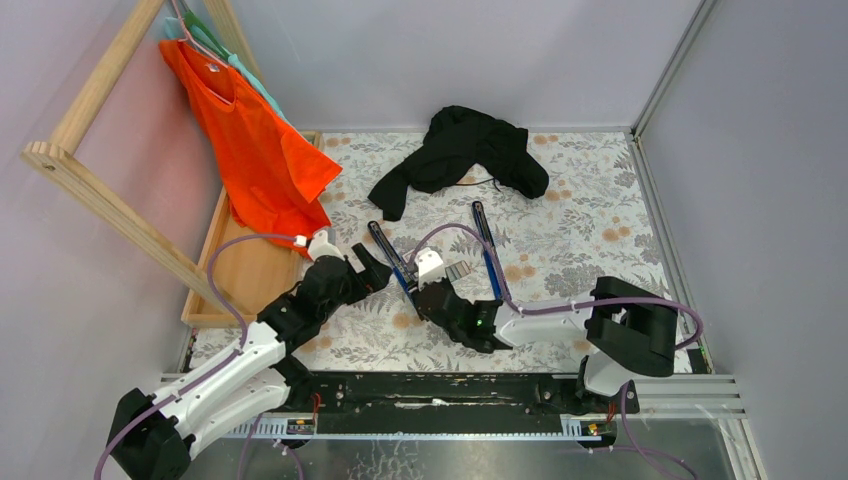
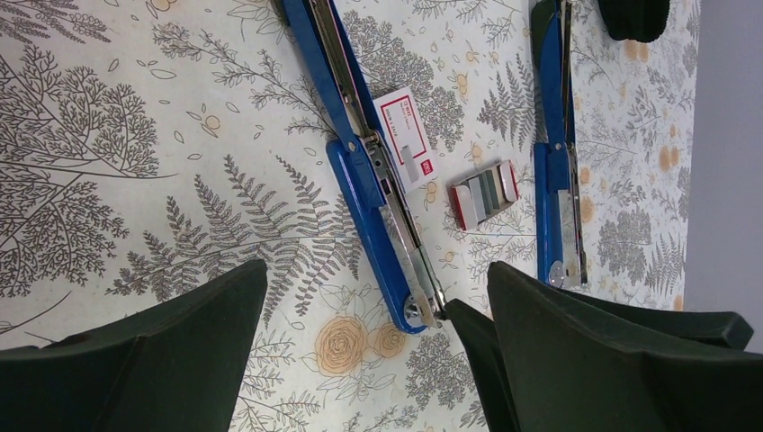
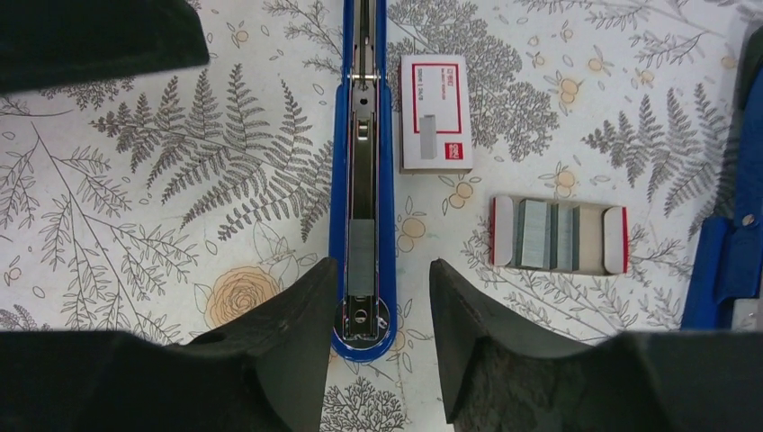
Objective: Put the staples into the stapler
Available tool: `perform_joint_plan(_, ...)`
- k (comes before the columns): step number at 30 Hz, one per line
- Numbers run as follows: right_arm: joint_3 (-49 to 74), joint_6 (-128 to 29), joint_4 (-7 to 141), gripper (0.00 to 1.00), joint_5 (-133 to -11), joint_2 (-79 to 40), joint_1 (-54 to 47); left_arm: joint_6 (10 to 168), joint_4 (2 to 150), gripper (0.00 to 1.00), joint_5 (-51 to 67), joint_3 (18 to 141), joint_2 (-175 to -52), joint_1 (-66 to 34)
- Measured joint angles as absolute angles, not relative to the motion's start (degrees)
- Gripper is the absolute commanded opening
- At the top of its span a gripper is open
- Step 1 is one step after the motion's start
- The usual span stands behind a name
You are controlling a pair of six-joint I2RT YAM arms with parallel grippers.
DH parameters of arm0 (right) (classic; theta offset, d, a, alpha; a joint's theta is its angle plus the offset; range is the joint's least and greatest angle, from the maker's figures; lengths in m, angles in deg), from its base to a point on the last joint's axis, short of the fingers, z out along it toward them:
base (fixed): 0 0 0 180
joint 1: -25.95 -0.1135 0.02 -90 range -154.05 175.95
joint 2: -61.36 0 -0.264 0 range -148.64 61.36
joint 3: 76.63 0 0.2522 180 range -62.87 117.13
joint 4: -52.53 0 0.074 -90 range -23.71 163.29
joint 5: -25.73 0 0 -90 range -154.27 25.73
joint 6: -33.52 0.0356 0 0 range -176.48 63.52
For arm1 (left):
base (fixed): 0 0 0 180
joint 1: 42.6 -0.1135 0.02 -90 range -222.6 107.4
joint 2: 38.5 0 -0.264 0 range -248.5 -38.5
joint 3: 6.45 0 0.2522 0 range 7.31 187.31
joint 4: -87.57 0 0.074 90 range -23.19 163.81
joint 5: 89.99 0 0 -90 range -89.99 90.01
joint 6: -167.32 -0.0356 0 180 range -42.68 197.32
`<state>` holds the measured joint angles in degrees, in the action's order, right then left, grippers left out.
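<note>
- wooden rack [image 1: 100, 190] with an orange shirt [image 1: 262, 150] hanging on it stands well to the left of the left pincer and beyond it
- left pincer [image 2: 378, 279] is released; its 2 fingers [image 2: 144, 360] are spread wide with nothing between them; it hovers over the floral table cover [image 2: 135, 180]; the near tip of the left stapler lies just ahead of its gap
- left stapler [image 3: 362, 135] lies opened out flat, running straight away from the right pincer; a grey strip [image 3: 360, 252] sits in its metal channel at the end nearest that pincer
- right pincer [image 3: 378, 279] is released, jaws partly apart and grasping nothing; it straddles the near tip of the left stapler; its left finger is at the blue edge, its right finger stands apart from it
- staples box [image 3: 436, 112], white with red print, lies flat beyond the right pincer, just beside the left stapler's right flank
- staples tray [image 3: 558, 236] lies ahead and to the right of the right pincer's right finger, near the staples box but apart; grey strips fill only part of it
- right stapler [image 3: 729, 256], also blue, lies at the far right of the right pincer
- black cloth [image 1: 460, 150] lies crumpled well beyond both pincers
</note>
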<state>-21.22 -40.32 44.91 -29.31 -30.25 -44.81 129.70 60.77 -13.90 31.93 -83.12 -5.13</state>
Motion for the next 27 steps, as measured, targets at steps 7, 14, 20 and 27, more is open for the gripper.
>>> perform_joint_plan(7, -15.00, -42.39, 52.67, 0.53, -32.98, -30.43, -41.29, 129.70, 61.38, 1.00, -13.88, 31.93, -83.27, -5.13)
perform_joint_plan(14, -11.13, -43.57, 56.64, 0.54, -38.43, -33.86, -38.27, 129.70, 61.38, 1.00, -13.86, 31.91, -83.32, -5.13)
perform_joint_plan(20, -9.53, -43.86, 58.50, 0.54, -41.40, -37.84, -37.07, 129.70, 61.38, 1.00, -13.86, 31.91, -83.32, -5.13)
perform_joint_plan(27, -8.33, -43.81, 58.79, 0.55, -42.49, -38.91, -35.69, 129.70, 61.38, 1.00, -13.88, 31.60, -83.32, -5.13)
